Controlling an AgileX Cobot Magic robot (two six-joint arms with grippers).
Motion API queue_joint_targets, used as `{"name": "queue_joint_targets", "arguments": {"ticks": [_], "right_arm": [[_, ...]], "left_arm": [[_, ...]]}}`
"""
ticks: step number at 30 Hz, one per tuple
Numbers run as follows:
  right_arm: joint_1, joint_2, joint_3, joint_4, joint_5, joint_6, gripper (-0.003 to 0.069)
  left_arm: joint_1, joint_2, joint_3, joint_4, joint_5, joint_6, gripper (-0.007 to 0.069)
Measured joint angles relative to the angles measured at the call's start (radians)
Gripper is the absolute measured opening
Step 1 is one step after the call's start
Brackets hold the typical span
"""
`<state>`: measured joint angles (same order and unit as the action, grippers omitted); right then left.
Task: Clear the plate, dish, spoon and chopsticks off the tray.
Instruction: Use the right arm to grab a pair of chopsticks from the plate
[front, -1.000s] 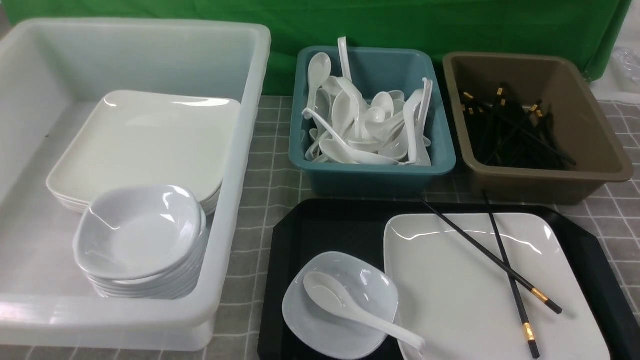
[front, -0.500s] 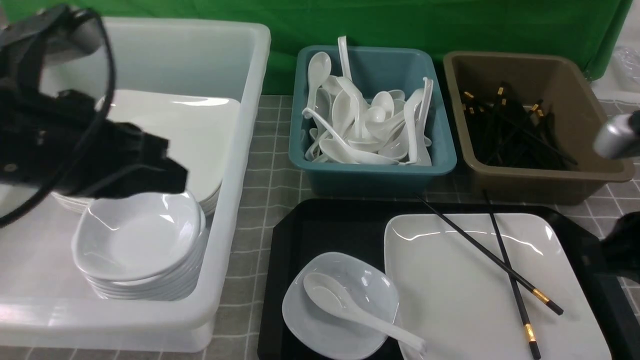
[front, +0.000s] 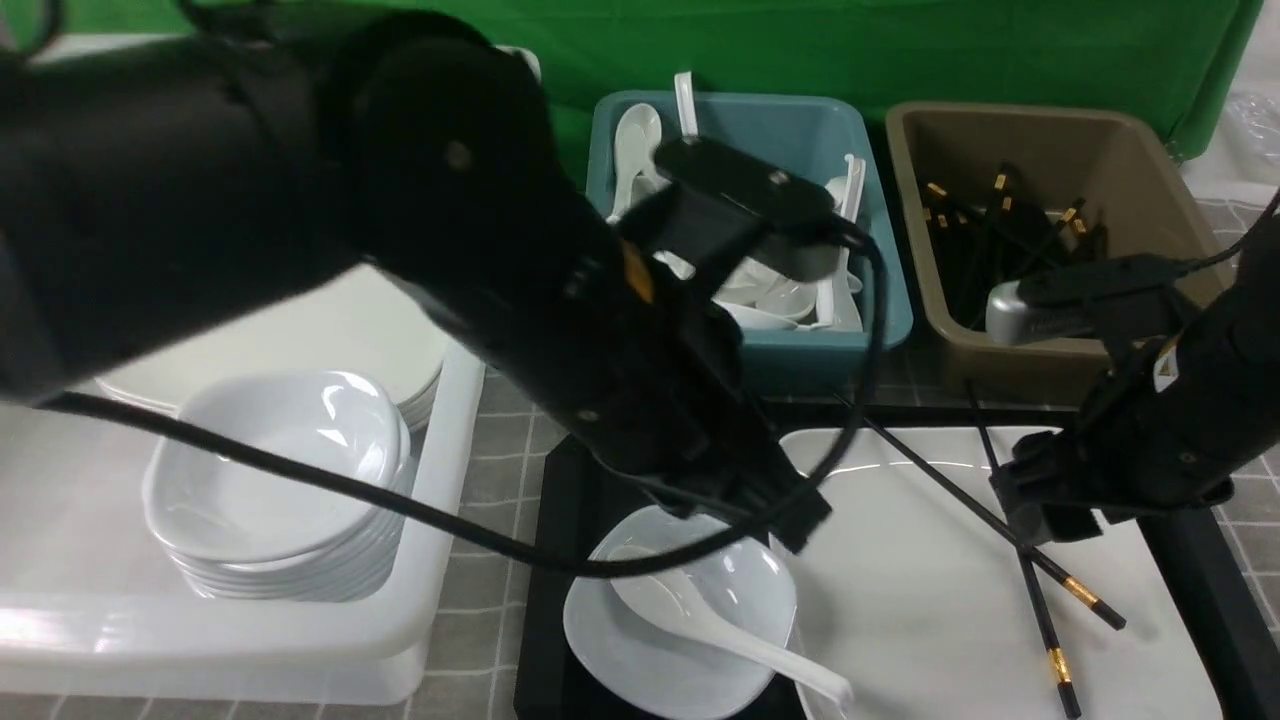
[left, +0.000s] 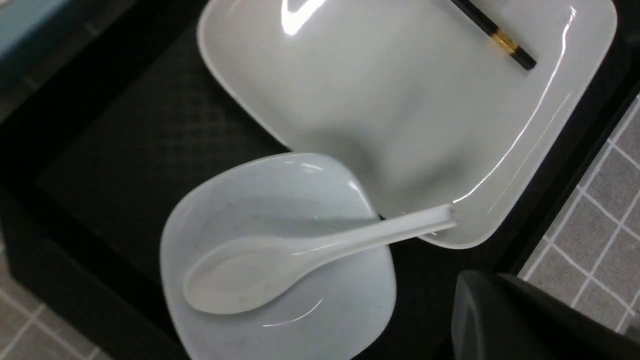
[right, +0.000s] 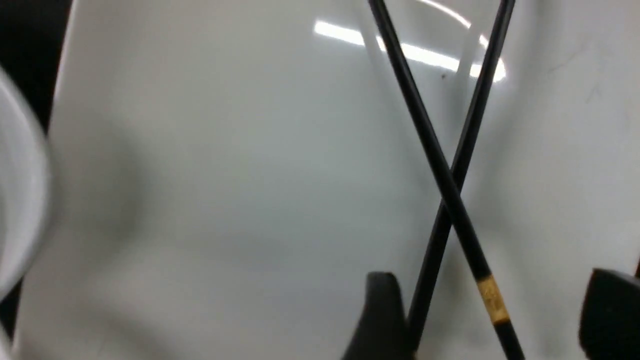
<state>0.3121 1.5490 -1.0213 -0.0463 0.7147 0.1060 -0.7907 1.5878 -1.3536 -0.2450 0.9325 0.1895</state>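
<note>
Right end effector (right: 495, 285) spread wide, crossed chopsticks (right: 440, 170) between its fingers, over the plate (right: 225, 175). Left end effector (front: 795, 520) closed, near the dish (front: 610, 640) holding the spoon (front: 700, 625).

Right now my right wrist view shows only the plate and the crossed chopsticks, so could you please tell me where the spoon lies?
Observer: The spoon lies with its bowl in the dish and its handle end on the rim of the plate.
Operator: Thank you. Where is the left gripper?
Observer: The left gripper hangs shut above the tray, near the dish. I see it touching nothing.
Operator: And where might the chopsticks go?
Observer: A brown tub beyond the tray holds other black chopsticks.
</note>
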Motion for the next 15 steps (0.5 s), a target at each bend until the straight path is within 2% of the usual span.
{"name": "queue_joint_targets", "arguments": {"ticks": [3,8,15], "right_arm": [[-0.033,0.073,0.000,-0.003,-0.053,0.006,0.0571],[-0.062,0.162,0.000,0.011,-0.105,0.008,0.0559],[-0.053,0.235,-0.008,0.059,-0.113,-0.013,0.0550]], "left_arm": [[-0.019,0.035,-0.006,0.002,-0.004,0.018,0.0002],[-0.020,0.055,-0.006,0.006,-0.016,0.020,0.0002],[-0.020,0.059,-0.007,0.006,-0.023,0.022,0.0002]]}}
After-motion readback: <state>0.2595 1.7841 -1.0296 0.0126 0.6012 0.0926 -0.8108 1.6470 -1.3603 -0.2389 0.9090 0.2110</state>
